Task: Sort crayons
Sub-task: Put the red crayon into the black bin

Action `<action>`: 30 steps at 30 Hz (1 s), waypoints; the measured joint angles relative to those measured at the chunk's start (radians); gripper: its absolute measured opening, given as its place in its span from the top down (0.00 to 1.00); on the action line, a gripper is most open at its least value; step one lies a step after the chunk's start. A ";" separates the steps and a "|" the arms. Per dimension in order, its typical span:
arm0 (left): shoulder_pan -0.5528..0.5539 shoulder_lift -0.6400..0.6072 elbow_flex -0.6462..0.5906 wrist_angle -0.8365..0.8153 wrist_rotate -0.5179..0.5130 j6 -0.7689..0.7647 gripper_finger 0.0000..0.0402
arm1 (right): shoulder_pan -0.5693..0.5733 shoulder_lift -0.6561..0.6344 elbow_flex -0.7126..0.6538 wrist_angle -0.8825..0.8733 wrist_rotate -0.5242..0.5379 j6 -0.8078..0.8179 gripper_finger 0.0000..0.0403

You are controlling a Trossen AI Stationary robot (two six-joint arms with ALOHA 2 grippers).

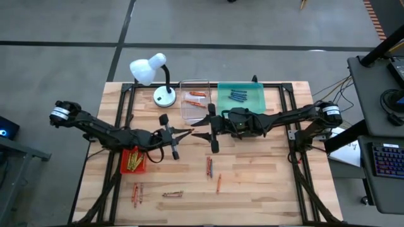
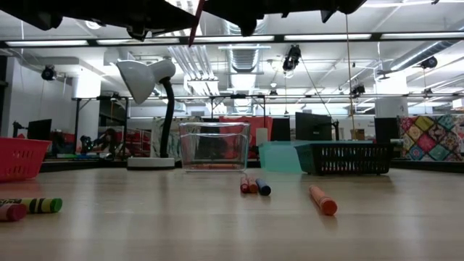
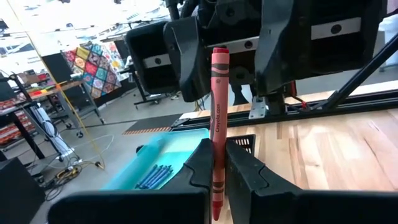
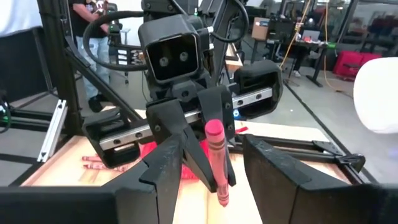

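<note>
- A red crayon (image 3: 217,130) is clamped between the shut jaws of the left gripper (image 1: 181,133), high over the middle of the table (image 1: 252,183).
- The right gripper (image 1: 203,135) is seen just across from it, with its jaws partly open on either side of the crayon's far end; a touch cannot be told.
- The two arms are met tip to tip, so the table below them is partly hidden from above.
- Behind the arms, a white lamp (image 1: 153,74), a clear tray (image 1: 194,99) with orange crayons (image 1: 197,94) and a teal tray (image 1: 241,98) with blue crayons (image 1: 238,96) are lined up at the far edge.
- A black tray (image 2: 346,157) is seen beside the teal one in the low view.
- A red tray (image 1: 133,161) with yellow crayons (image 1: 132,164) is placed under the left arm.
- Loose crayons (image 1: 209,166) are left on the near part of the table, well apart from the trays.
</note>
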 joint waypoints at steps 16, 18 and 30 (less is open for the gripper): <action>0.000 0.001 0.000 -0.004 0.003 -0.033 0.94 | 0.000 0.001 0.020 -0.006 0.005 -0.031 0.95; 0.000 0.000 0.000 -0.003 0.003 -0.038 0.89 | 0.000 0.001 0.019 -0.009 0.005 -0.031 0.96; 0.000 -0.015 0.000 -0.034 -0.135 -0.054 0.69 | -0.085 -0.030 0.189 -0.629 0.041 -0.031 0.97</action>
